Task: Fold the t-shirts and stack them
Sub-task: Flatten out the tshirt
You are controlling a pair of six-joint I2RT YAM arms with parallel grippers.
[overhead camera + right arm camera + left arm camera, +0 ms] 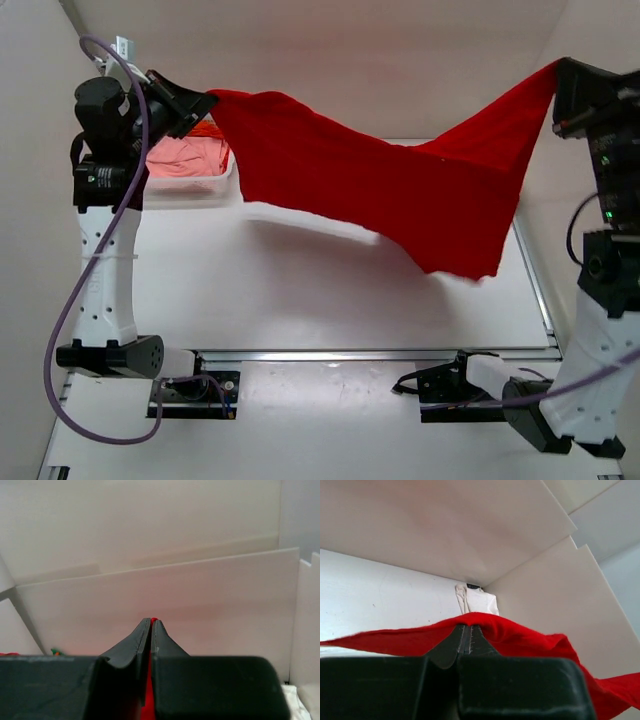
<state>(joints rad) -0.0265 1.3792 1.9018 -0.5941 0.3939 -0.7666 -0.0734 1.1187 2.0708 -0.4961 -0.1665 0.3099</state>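
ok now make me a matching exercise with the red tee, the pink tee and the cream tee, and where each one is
1 red tee
2 pink tee
3 cream tee

a in the white basket
b on the table, in the far corner
c stretched in the air between the left gripper and the right gripper

Pairs: 1-c, 2-a, 3-b

The red t-shirt [400, 190] hangs stretched between the left hand [212, 98] and the right hand [558, 68], a curtain across the far half of the bench [300, 310] from left edge to right. Below its sagging hem, and over the whole near half, there is open room to pass. The white basket [222, 180] blocks the far left corner. Walls [330, 60] close off the far and side edges.
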